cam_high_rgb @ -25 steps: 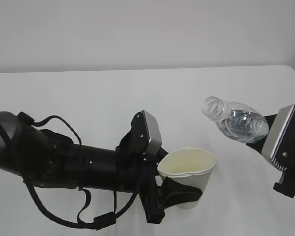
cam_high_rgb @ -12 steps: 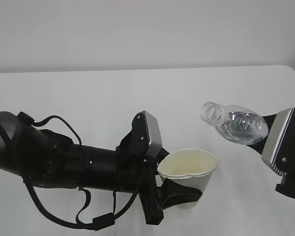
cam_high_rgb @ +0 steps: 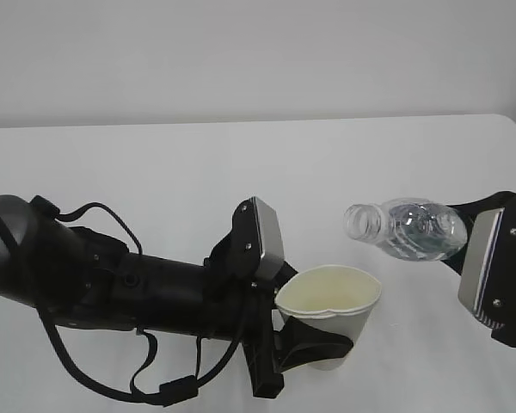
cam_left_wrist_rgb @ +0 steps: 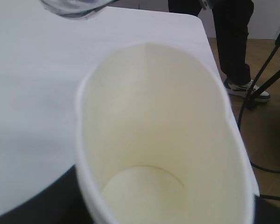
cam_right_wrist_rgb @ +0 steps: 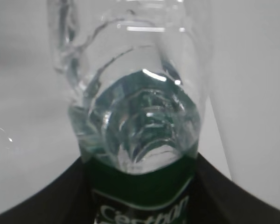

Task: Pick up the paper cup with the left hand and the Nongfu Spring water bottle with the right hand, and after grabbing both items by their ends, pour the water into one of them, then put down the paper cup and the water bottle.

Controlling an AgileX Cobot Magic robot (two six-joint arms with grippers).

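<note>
The white paper cup (cam_high_rgb: 331, 303) stands upright just above the table, its rim squeezed oval by my left gripper (cam_high_rgb: 320, 347), which is shut on its lower wall. In the left wrist view the cup's cream inside (cam_left_wrist_rgb: 163, 135) fills the frame and looks dry. My right gripper (cam_right_wrist_rgb: 140, 207) is shut on the green label band (cam_right_wrist_rgb: 141, 189) of the Cestbon water bottle (cam_high_rgb: 406, 228). The bottle lies almost level, its open neck (cam_high_rgb: 359, 221) pointing left, above and right of the cup's rim. Clear water (cam_right_wrist_rgb: 140, 135) sits in its body. No stream shows.
The white table (cam_high_rgb: 241, 163) runs back to a pale wall. Its right edge (cam_left_wrist_rgb: 210, 42) lies close to the cup. Past that edge, a person's dark legs (cam_left_wrist_rgb: 233, 32) and a shoe (cam_left_wrist_rgb: 247, 89) stand on a wooden floor, with cables (cam_left_wrist_rgb: 266, 74) nearby.
The right arm has rolled the bottle from a raised tilt to nearly level, and its neck has dropped and shifted left toward the cup. The cup and left arm have held still.
</note>
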